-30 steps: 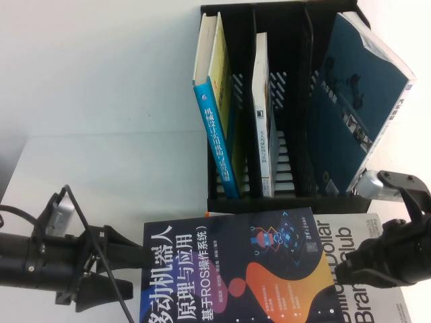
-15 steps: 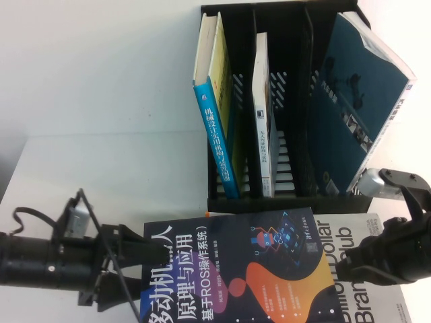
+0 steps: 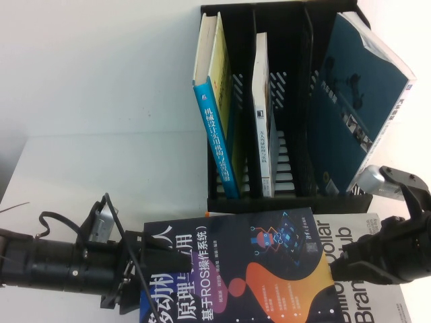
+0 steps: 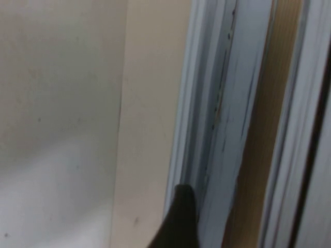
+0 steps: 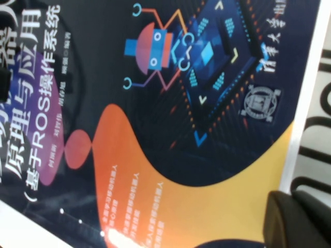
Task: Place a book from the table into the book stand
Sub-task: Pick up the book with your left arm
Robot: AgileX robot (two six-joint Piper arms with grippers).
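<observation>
Left gripper is open at the book, lying flat, its long axis running left-right.

A plain white bench fills the lower part of the high view, its surface smooth and evenly lit. Behind it rises a bare white wall, slightly greyer toward the top left, and the line where the two meet is soft and faint. Past the bench's left edge lies a dark grey strip; what it is cannot be told. The top right corner is washed out by bright light.
</observation>
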